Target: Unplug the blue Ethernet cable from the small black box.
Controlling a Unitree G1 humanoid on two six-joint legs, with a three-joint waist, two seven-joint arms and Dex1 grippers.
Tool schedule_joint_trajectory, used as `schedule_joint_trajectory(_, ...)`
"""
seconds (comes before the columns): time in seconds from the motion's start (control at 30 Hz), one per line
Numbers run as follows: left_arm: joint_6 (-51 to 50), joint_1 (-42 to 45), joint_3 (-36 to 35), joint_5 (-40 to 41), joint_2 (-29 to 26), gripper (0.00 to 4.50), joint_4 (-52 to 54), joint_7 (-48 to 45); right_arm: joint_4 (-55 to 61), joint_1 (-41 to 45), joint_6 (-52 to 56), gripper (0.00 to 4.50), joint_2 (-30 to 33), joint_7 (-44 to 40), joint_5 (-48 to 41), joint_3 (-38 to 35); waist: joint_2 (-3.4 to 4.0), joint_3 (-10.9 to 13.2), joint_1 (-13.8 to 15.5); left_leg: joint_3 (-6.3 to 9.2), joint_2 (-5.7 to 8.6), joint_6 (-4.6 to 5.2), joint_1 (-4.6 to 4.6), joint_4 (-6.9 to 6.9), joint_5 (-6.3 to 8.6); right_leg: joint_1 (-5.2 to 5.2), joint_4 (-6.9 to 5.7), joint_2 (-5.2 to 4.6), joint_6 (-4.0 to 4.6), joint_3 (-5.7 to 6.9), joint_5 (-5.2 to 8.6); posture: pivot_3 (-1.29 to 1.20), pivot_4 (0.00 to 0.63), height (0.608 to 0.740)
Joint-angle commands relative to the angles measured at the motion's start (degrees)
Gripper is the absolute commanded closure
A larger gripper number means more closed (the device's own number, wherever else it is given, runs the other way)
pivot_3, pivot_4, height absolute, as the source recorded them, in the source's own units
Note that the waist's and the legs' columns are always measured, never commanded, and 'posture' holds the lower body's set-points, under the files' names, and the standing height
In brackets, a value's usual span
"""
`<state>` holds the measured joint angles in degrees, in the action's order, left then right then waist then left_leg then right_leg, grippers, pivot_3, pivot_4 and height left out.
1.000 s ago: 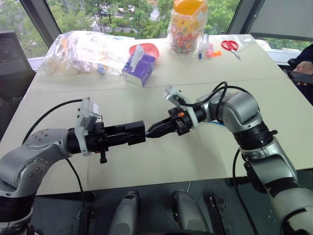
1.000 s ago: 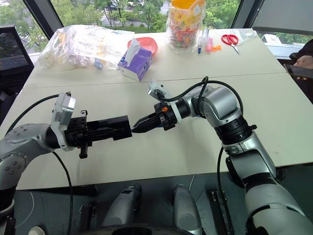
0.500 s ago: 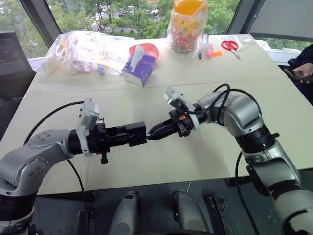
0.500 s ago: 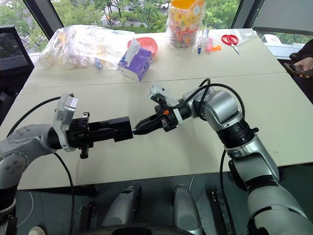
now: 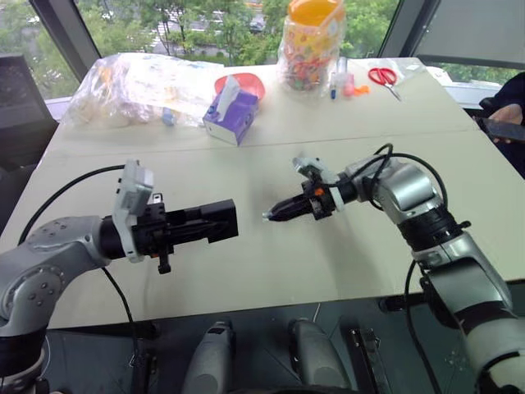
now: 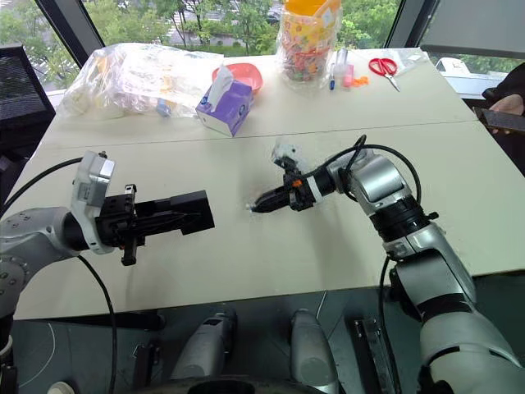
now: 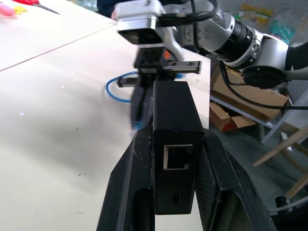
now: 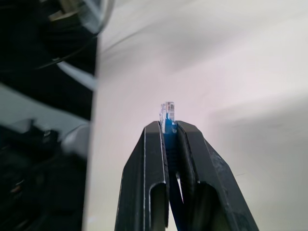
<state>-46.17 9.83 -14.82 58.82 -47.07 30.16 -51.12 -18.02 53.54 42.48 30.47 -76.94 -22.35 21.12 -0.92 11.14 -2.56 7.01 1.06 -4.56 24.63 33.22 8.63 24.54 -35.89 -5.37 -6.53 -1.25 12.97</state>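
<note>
My left gripper (image 5: pixel 212 225) is shut on the small black box (image 5: pixel 217 222) and holds it level above the table, pointing right. The box's port (image 7: pixel 178 157) faces the left wrist camera and is empty. A short gap to the right, my right gripper (image 5: pixel 271 217) is shut on the blue Ethernet cable, whose clear-tipped plug (image 8: pixel 167 111) sticks out between its fingertips. A loop of the blue cable (image 7: pixel 117 90) trails on the table behind that gripper.
On the far half of the table (image 5: pixel 271 271) stand a purple-and-white tissue box (image 5: pixel 232 109), a red bowl (image 5: pixel 248 81), clear plastic bags (image 5: pixel 135 82), a jar of colourful items (image 5: pixel 316 41) and red scissors (image 5: pixel 383 77). A person's hand (image 6: pixel 509 103) is at the right edge.
My right gripper has pulled away to the right from the black box with the plug in it, opening a gap. The left gripper has kept still with the box.
</note>
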Motion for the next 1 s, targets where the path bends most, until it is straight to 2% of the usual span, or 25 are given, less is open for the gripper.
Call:
schedule_joint_trajectory(0.03,3.67,1.17,1.71,-4.34,0.6,4.0,-0.35,0.07,-9.16,4.38,-8.65,4.48,-3.66,7.46,4.04,-4.63,0.0,0.0,-0.01,0.0,0.0,0.0,0.0,0.0,0.0,0.0,0.0,0.0,0.0,0.0,0.0,0.0,0.15,0.728)
schedule_joint_trajectory(0.1,6.66,1.77,3.97,-8.8,1.68,4.0,-1.93,0.52,-16.48,6.83,-13.04,4.48,-5.88,12.28,6.58,-6.17,0.0,0.0,0.09,-0.02,0.0,0.0,-0.07,0.0,0.0,-0.06,-0.01,0.0,0.0,-0.01,0.0,0.0,0.15,0.728)
schedule_joint_trajectory(0.2,14.76,3.73,8.92,-19.26,5.66,4.0,-7.26,3.12,-30.92,11.18,-23.62,4.48,-7.87,23.84,13.88,-6.23,0.0,0.0,0.23,-0.04,0.03,0.0,-0.12,0.0,-0.01,-0.09,-0.03,0.0,0.0,-0.03,-0.01,0.0,0.15,0.728)
schedule_joint_trajectory(0.27,18.38,5.03,10.95,-23.97,8.05,4.0,-10.66,4.73,-36.82,12.92,-28.1,4.48,-8.4,27.73,16.97,-6.12,-0.01,0.0,0.36,-0.05,0.03,-0.01,-0.12,0.0,-0.02,-0.11,-0.03,0.0,0.0,-0.04,-0.01,0.0,0.15,0.728)
schedule_joint_trajectory(0.33,22.11,5.99,12.7,-28.07,10.78,4.0,-14.71,6.05,-41.11,14.36,-30.17,3.61,-9.16,30.81,18.24,-7.17,0.0,0.01,0.18,-0.05,0.04,-0.01,-0.11,-0.02,-0.02,-0.1,-0.01,0.0,-0.01,-0.04,-0.01,0.0,0.15,0.728)
schedule_joint_trajectory(0.37,23.5,6.54,13.24,-29.09,12.53,4.0,-16.65,6.55,-42.44,14.7,-30.62,3.32,-9.49,31.81,18.63,-7.71,0.0,0.01,0.07,-0.07,0.04,-0.01,-0.13,-0.04,-0.02,-0.1,-0.01,0.0,-0.02,-0.08,-0.02,0.0,0.15,0.728)
schedule_joint_trajectory(0.57,28.02,9.83,14.33,-33.04,20.67,4.0,-25.13,9.61,-42.62,13.58,-30.42,0.09,-10.13,32.94,19.19,-10.85,0.01,0.02,-0.12,-0.07,0.02,0.01,-0.19,-0.08,-0.03,-0.07,-0.13,0.02,-0.22,-0.09,-0.12,0.0,0.15,0.728)
schedule_joint_trajectory(0.67,28.49,11.56,14.55,-34.57,23.85,4.0,-28.76,11.88,-38.73,13.51,-25.28,0.03,-9.06,33.55,15.98,-15.42,0.01,0.02,-0.02,-0.07,0.02,0.02,-0.21,-0.05,-0.03,-0.08,-0.2,0.03,-0.23,-0.1,-0.12,0.0,0.15,0.728)
schedule_joint_trajectory(0.77,30.61,13.0,15.07,-37.62,25.83,4.0,-32.39,13.91,-29.1,10.4,-18.59,0.03,-7.58,32.12,13.1,-18.5,0.01,0.02,0.04,-0.07,0.02,0.02,-0.21,-0.03,-0.04,-0.08,-0.21,0.03,-0.24,-0.1,-0.12,0.0,0.15,0.728)
schedule_joint_trajectory(1.0,42.06,16.66,16.1,-44.77,31.16,4.0,-46.56,17.5,4.13,-6.52,-1.3,0.03,-4.33,29.44,8.61,-16.99,0.01,-0.01,0.47,-0.06,0.03,0.02,-0.2,0.0,-0.03,-0.13,-0.2,0.02,-0.35,-0.1,-0.09,0.0,0.15,0.728)
